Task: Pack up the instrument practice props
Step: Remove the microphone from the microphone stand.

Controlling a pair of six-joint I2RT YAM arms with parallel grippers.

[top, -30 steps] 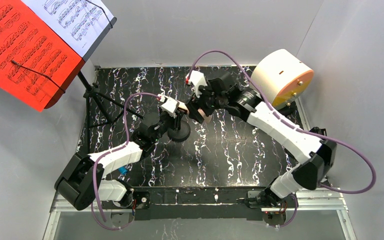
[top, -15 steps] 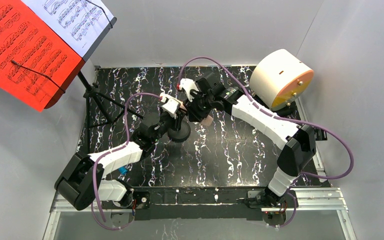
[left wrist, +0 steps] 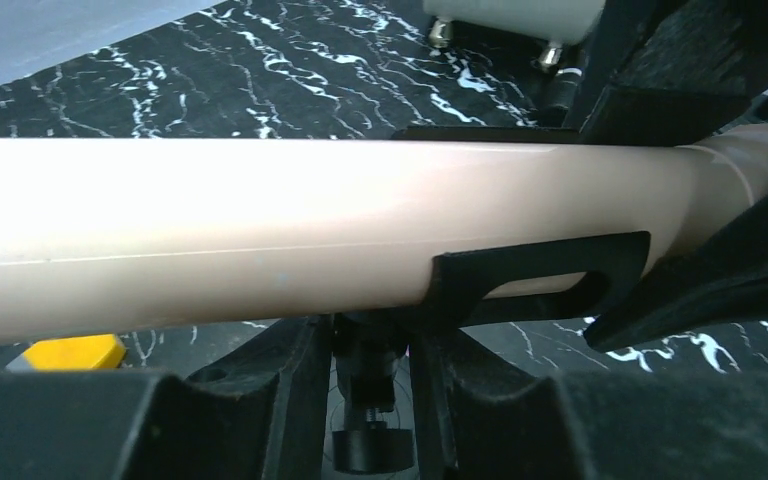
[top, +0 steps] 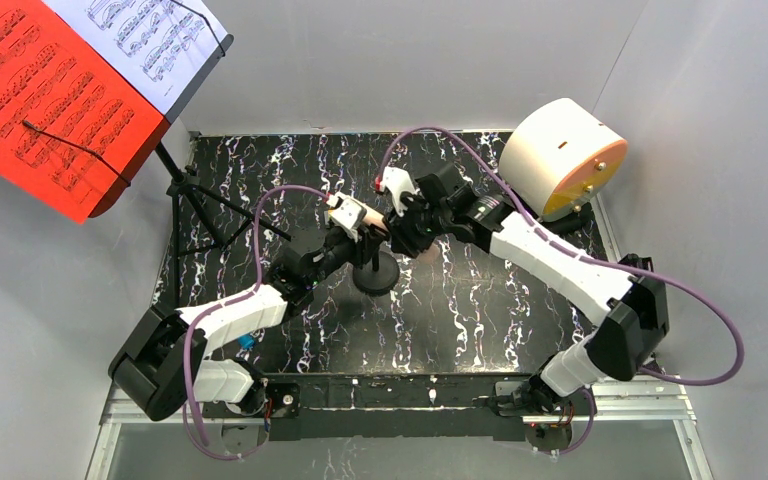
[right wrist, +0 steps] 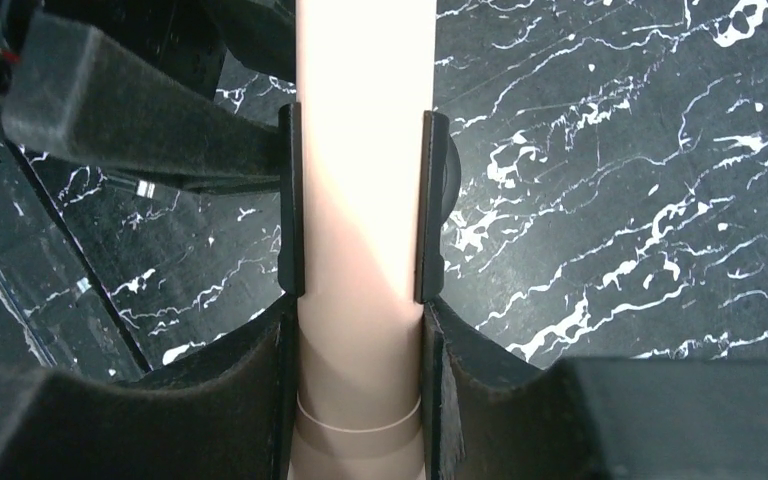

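Nearest the arm bases the marbled table [top: 480,310] lies bare, and just beyond it the pole [left wrist: 369,400] stands on its round base [top: 375,273] at mid-table. The left gripper [left wrist: 370,345] is narrowed to a small gap around the top of that pole, right under the clip [left wrist: 460,285]. Its fingers seem to pinch the stem, and the wrist view plainly shows them around it just below the clip. The beige mic [left wrist: 210,230] lies level in the clip, above the base and between the two grippers. The right gripper [right wrist: 358,200] comes in from the far side and has its jaws closed on the mic's barrel, a finger [right wrist: 290,200] pressed flat against each side. The step in hand looks like freeing the mic from its stand, one arm steadying, the other taking. The next move probably calls for the right arm to draw the mic straight along its own length out of the clip. The left should keep the pole firm so the base neither tips nor skids. A sideways pull could jam the barrel in the clip. Farther back on the left the rack [top: 195,195] stands unfolded, with the red sheet [top: 30,100] and white sheet [top: 160,40] on it, not yet packed. A white cylinder [top: 555,150] sits at the far right
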